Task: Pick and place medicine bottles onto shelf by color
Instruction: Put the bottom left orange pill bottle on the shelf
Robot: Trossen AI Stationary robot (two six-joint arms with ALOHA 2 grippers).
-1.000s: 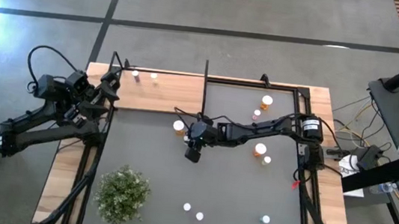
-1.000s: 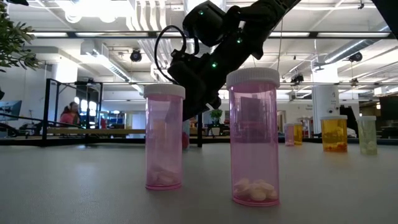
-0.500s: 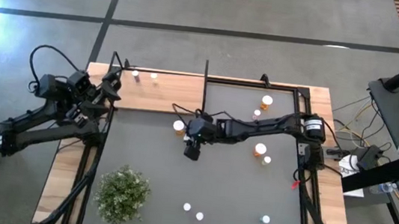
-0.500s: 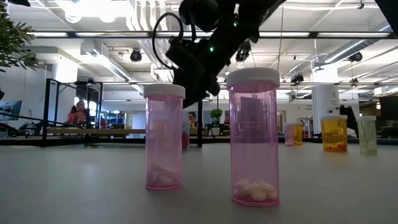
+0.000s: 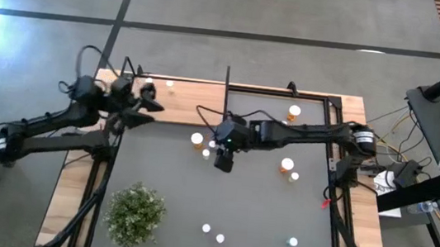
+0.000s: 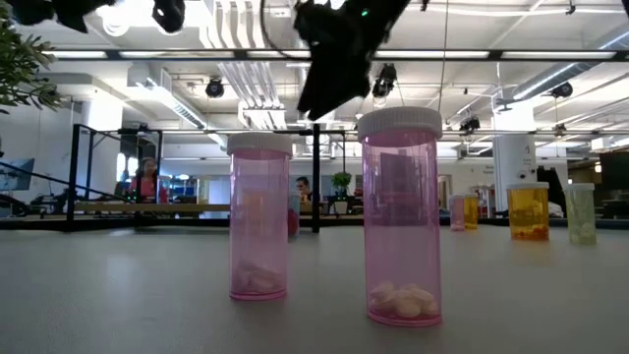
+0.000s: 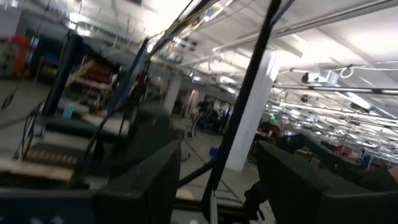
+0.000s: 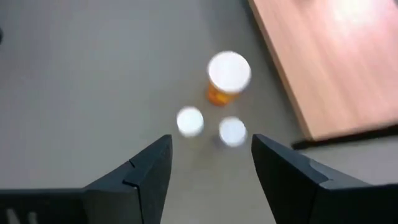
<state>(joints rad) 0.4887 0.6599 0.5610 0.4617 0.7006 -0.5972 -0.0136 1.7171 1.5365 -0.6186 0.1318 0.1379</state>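
My right gripper (image 5: 223,162) (image 8: 211,146) is open and empty, held above the dark tabletop near the middle. Below and ahead of it stand an orange white-capped bottle (image 8: 228,76) (image 5: 196,139) and two tiny white-capped bottles (image 8: 189,121) (image 8: 232,132), all on their bases. My left gripper (image 5: 149,105) (image 7: 217,168) is open and empty, raised over the left part of the light-wood shelf (image 5: 189,103). Two small bottles stand on the shelf. Two pink bottles (image 6: 260,216) (image 6: 401,216) stand upright close to the low camera.
More bottles stand at the back right (image 5: 293,113) (image 5: 283,125), at the right (image 5: 287,165) (image 5: 294,177) and near the front edge (image 5: 206,228) (image 5: 219,238) (image 5: 293,242). A green bushy plant (image 5: 135,214) stands front left. Thin black rods (image 5: 227,83) rise at the shelf's edges.
My left arm has swung toward the table's right and come down, bringing its gripper farther over the shelf. My right gripper has gone up and a little toward the table's right and far edge, staying empty.
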